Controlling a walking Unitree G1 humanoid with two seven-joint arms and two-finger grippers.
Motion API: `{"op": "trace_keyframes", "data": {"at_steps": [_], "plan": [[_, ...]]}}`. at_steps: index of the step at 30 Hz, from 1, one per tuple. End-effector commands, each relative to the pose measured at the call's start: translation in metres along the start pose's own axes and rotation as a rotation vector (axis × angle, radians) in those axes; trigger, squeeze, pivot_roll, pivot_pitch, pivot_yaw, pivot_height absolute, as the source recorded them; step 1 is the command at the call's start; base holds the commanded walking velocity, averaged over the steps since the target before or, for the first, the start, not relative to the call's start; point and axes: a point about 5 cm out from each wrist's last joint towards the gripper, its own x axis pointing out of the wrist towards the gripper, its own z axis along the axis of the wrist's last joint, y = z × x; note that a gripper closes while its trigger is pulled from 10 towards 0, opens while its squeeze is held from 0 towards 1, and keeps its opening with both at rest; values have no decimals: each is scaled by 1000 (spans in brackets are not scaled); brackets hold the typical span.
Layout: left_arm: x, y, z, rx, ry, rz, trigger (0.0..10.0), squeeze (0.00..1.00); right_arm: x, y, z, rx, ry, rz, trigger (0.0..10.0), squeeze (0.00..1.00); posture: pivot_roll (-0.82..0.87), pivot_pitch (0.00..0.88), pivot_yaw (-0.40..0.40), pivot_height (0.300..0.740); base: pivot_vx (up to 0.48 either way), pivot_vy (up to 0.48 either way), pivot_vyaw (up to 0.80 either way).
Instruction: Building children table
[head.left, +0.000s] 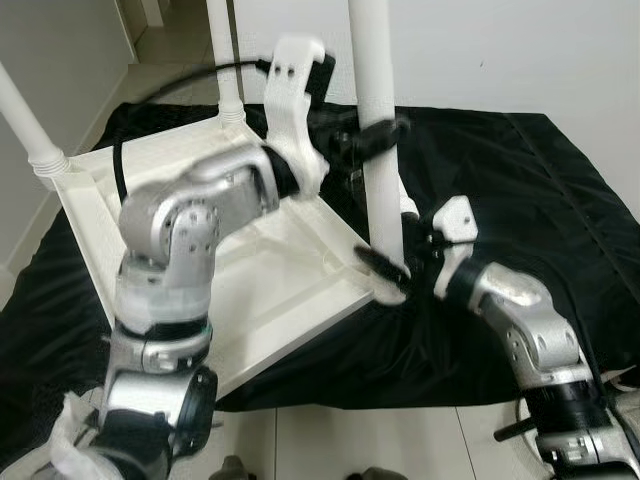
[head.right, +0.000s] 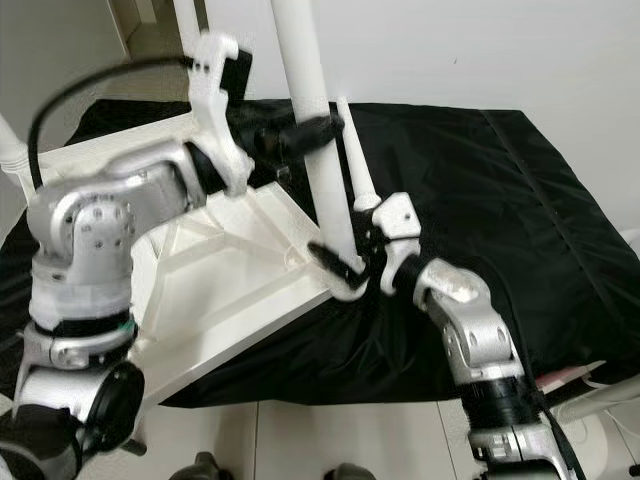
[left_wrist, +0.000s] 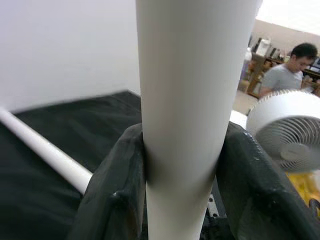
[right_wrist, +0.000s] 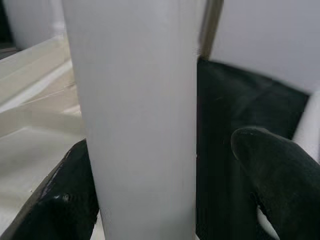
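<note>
Standing upright at the right corner of the upturned white plastic tabletop (head.left: 250, 270) on the black cloth (head.left: 520, 200), the white cylindrical table leg (head.left: 378, 120) is pinched midway by the left end effector (head.left: 375, 137). Right wrist view: the right end effector (right_wrist: 150, 200) has one finger on the leg's base and the other (right_wrist: 270, 165) apart.

No readable text, label, brand or number on any surface; shelf items too blurred
</note>
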Motion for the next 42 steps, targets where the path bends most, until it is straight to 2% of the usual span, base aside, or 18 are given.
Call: {"op": "trace_keyframes", "data": {"at_steps": [1,5,12,14,17,19,20,22,25,29,42], "plan": [[6,4,4,26,6,36,10000,0,2,-10,-3,4,10,-95,10000,0,-32,0,8,740,0,0,0],[22,8,21,62,-22,117,10000,0,19,-8,2,-7,-18,-169,10000,0,-35,0,13,740,0,0,0],[38,10,23,72,-16,220,10000,0,37,1,9,-32,-54,-224,10000,0,-35,0,14,740,0,0,0],[45,11,26,76,-47,280,10000,0,47,2,9,-50,-62,-288,10000,0,-34,0,14,740,0,0,0],[50,7,30,71,-76,300,10000,0,55,4,10,-54,-67,-352,10000,0,-31,0,14,740,0,0,0],[54,5,33,112,-93,330,10000,0,63,5,10,-66,-52,-447,10000,0,-28,0,11,740,0,0,0],[54,5,33,112,-93,330,10000,0,63,5,10,-66,-52,-447,10000,0,-28,0,11,740,0,0,0],[59,1,36,144,-118,369,10000,0,68,3,10,-52,-47,-566,10000,0,-21,0,6,740,0,0,0],[63,-2,37,172,-128,397,10000,0,71,4,8,-67,-44,-632,10000,0,-17,0,4,740,0,0,0],[66,-6,36,152,-140,396,10000,0,73,7,6,-62,-44,-717,10000,0,-16,0,5,740,0,0,0],[69,-10,37,148,-148,405,10000,0,79,1,11,-128,-81,-775,10000,0,-4,0,-8,740,0,0,0]]}}
